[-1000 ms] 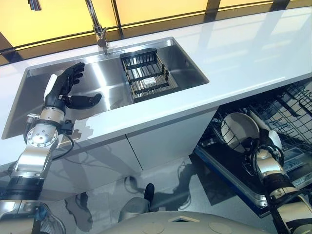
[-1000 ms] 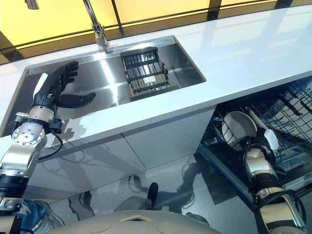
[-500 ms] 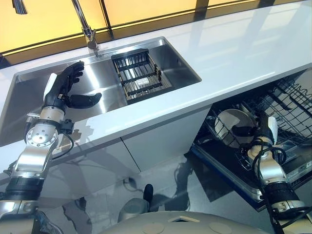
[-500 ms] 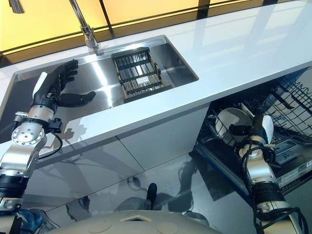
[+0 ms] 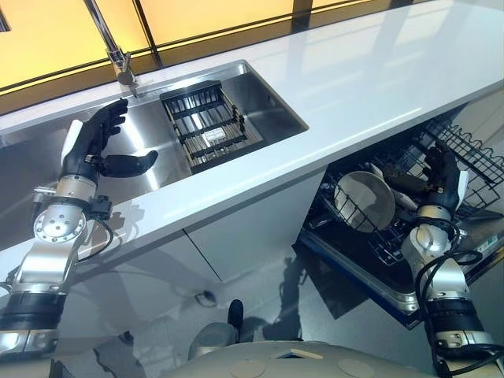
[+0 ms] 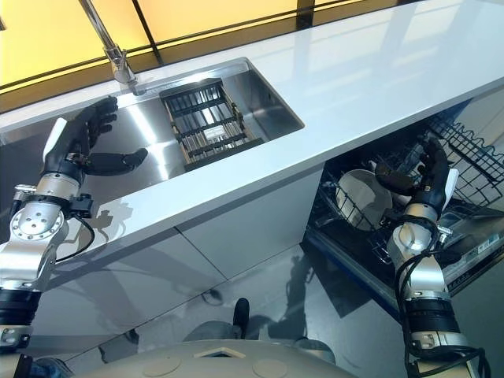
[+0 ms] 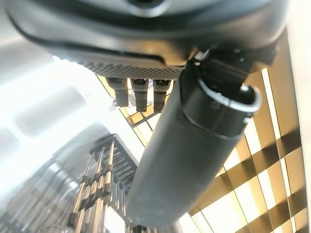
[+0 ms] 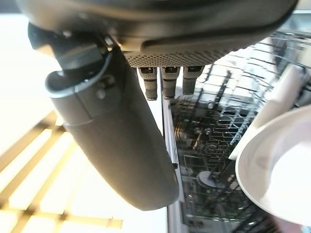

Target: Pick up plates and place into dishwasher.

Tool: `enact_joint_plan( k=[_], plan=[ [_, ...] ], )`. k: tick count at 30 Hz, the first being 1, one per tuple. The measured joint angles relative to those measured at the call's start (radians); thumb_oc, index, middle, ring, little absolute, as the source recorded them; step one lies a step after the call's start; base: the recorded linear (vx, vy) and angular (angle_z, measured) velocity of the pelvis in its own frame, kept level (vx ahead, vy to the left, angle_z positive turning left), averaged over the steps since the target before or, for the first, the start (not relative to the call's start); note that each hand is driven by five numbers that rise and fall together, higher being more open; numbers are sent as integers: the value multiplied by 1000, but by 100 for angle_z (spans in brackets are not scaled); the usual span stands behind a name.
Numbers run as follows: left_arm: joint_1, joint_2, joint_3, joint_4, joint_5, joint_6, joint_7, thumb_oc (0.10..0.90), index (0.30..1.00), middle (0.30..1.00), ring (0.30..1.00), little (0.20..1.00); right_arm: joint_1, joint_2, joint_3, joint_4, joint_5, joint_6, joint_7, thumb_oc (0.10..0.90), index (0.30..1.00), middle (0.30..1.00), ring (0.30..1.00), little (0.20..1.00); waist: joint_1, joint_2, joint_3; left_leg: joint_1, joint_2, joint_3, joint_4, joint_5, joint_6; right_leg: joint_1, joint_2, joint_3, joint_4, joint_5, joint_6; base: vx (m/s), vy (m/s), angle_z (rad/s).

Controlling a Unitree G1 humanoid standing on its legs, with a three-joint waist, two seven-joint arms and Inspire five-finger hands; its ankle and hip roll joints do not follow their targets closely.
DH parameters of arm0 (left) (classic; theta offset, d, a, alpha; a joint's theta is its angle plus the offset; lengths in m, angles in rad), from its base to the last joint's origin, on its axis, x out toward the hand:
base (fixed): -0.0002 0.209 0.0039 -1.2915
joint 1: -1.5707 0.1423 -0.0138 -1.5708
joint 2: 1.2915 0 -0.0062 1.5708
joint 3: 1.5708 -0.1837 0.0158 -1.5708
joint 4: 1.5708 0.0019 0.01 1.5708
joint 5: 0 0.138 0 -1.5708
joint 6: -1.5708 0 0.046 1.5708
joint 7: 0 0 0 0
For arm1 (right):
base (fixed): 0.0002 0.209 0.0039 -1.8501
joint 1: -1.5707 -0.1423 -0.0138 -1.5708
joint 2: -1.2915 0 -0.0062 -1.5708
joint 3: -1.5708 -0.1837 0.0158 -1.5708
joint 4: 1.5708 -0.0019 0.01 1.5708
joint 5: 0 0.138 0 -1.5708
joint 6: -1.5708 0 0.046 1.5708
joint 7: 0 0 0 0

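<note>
Our right hand [image 5: 438, 183] hangs open, empty, beside the plate [image 5: 364, 201] standing in the dishwasher rack [image 5: 465, 150]; left hand [image 5: 93, 142] open over the sink [image 5: 272, 110].

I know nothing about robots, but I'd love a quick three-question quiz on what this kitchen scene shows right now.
1. True or false: the white plate stands in the dishwasher rack.
2. What lies in the sink? A) a dark wire basket B) a stack of plates C) a pot
3. Fill in: the right hand is ____ beside the plate, holding nothing; the left hand hovers open over the sink.

Key: 1 true; 2 A; 3 open
</note>
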State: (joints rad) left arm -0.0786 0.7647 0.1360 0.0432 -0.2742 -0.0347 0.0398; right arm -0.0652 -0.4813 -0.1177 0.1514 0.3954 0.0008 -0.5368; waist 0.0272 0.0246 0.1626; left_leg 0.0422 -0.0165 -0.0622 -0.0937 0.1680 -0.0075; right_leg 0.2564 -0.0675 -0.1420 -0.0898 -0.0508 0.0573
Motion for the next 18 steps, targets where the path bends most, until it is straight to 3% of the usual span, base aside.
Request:
enact_joint_plan(
  k=[5,10,18],
  plan=[
    [1,0,4,0,0,-15,-1,800,900,900,900,900,25,56,-35,9,117,-80,-13,800,900,900,900,900,-8,-1,0,7,0,22,0,-2,2,-4,-5,22,0,0,1,-2,-17,-13],
    [1,0,9,0,-1,-15,-4,800,900,900,900,900,24,117,-67,78,255,-205,-87,800,900,900,900,900,-28,-5,-3,17,1,38,0,-6,2,-2,-8,39,0,1,2,3,-12,-10],
    [1,1,10,0,-2,-15,-4,800,900,900,900,900,26,134,-115,210,360,-321,-182,800,900,900,900,900,-40,-7,-5,22,14,55,0,-12,0,-8,-5,52,4,1,2,11,-10,-7]
  ],
)
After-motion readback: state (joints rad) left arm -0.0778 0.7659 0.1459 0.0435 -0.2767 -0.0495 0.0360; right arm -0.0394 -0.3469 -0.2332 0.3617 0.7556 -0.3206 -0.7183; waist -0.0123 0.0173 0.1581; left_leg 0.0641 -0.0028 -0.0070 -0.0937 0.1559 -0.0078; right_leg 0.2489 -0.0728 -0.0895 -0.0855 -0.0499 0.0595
